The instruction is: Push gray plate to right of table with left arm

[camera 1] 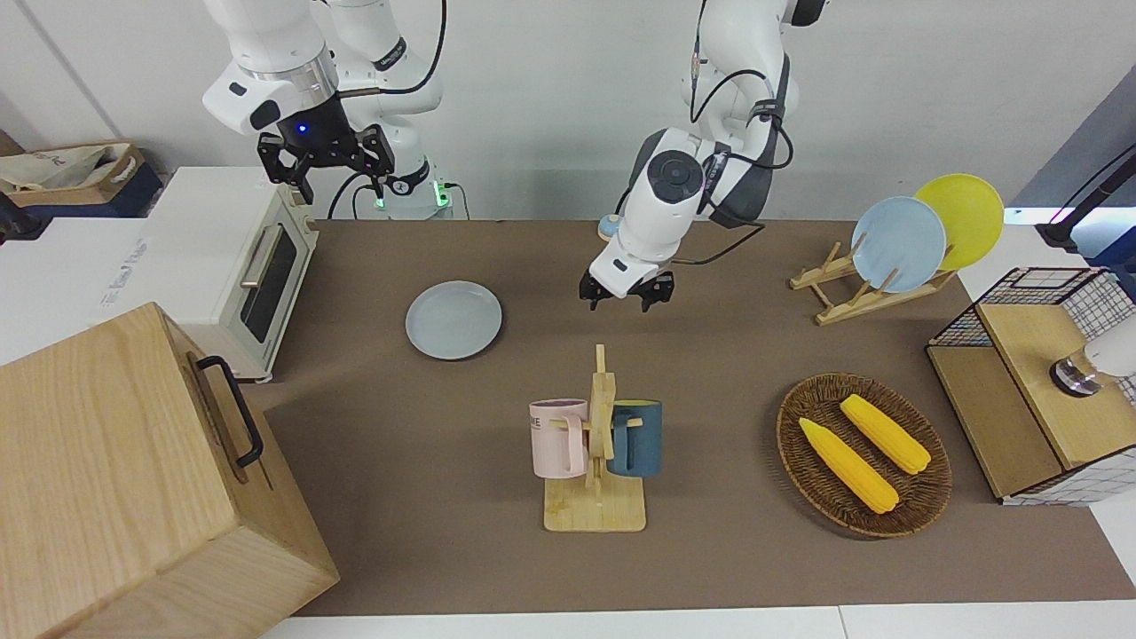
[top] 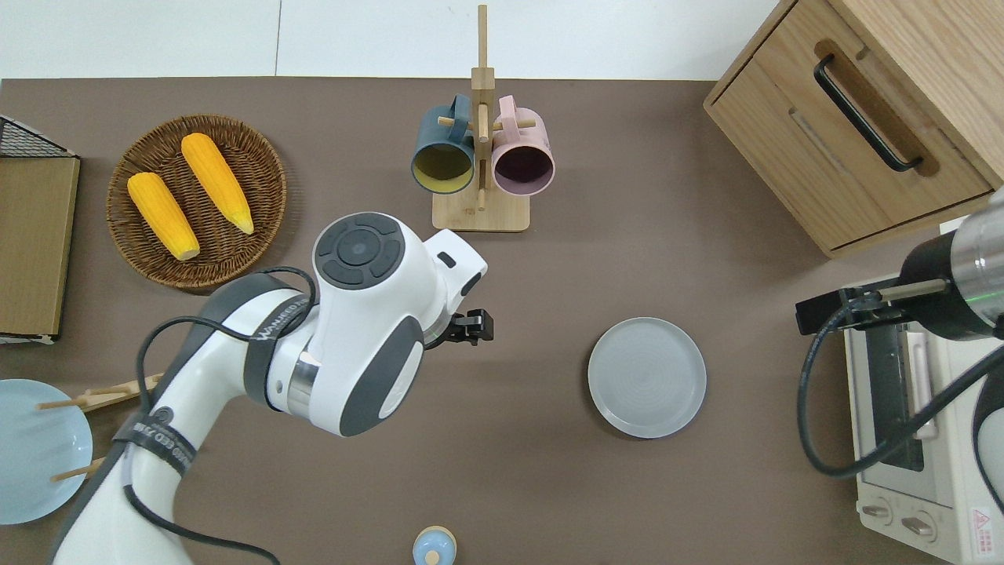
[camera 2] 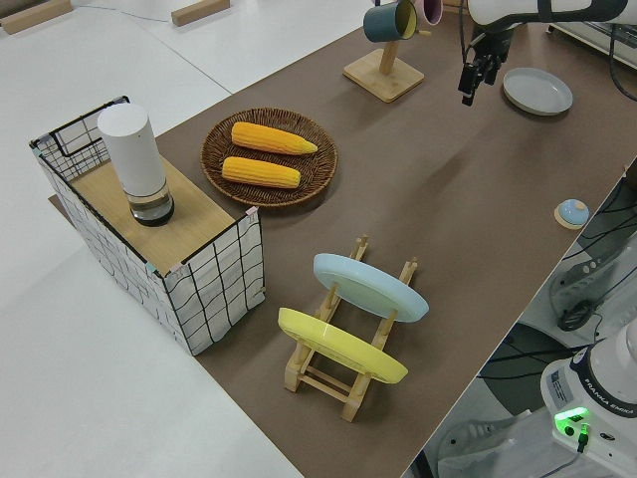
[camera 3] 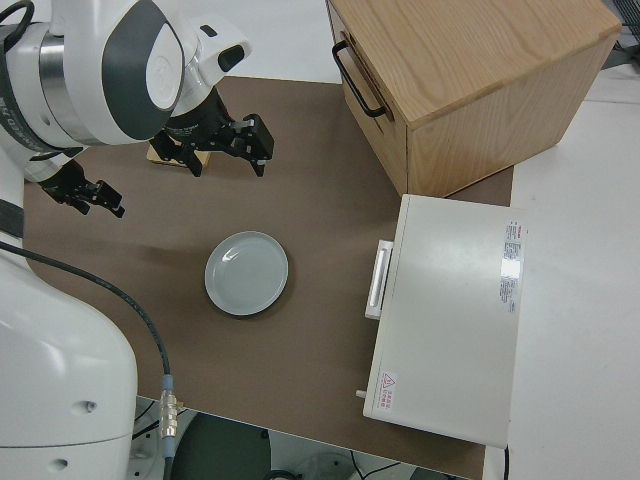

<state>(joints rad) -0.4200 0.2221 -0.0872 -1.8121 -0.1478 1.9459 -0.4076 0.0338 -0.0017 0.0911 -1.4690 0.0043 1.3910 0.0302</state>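
- Now the gray plate (top: 647, 377) lies flat on the table (top: 690, 259), toward the right arm's end, beside the toaster oven (top: 914, 439) and nearer to the robots than the wooden drawer cabinet (top: 863, 118).
- The left gripper (camera 1: 627, 295) is up off the table, over bare tabletop between the plate and the mug stand (top: 480, 169), well apart from the plate. Fingers look spread wide with nothing between them.
- Right arm parked; the right gripper (camera 1: 325, 160) has its fingers apart and holds nothing.
- Judgement: the push looks done; the plate sits close to the oven with nothing touching it.
- Risk: if a further nudge is wanted, a fresh approach from the mug-stand side could ride the fingertips up over the shallow rim and tip or spin the plate, not slide it.
- Risk: pushing harder toward the oven could jam the plate against its base, or skid it off line.
- Risk: the left arm's elbow is high and back from the mug stand and the corn basket (top: 196, 200), but a wide, low swing could clip either.
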